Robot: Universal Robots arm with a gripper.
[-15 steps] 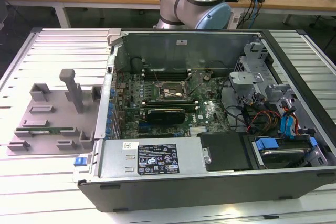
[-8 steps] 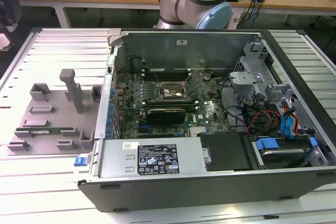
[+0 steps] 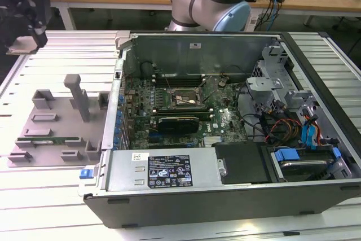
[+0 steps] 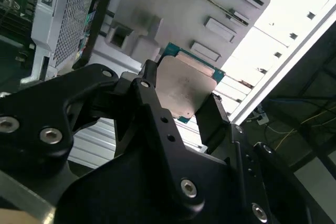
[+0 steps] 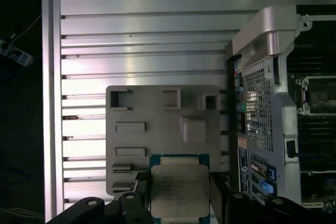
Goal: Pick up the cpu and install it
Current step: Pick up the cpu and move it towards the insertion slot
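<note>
Gripping the cpu (image 5: 178,188) by two edges, the claw (image 4: 180,95) is closed snug on it up above the tray (image 5: 157,114), well apart from the socket (image 3: 184,99), so any slip or tilt could bend pins, I reckon.

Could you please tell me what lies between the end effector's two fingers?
The cpu lies there, clamped at its edges by the fingers of the end effector, as both wrist views show. The grey tray is in the background behind it.
</note>
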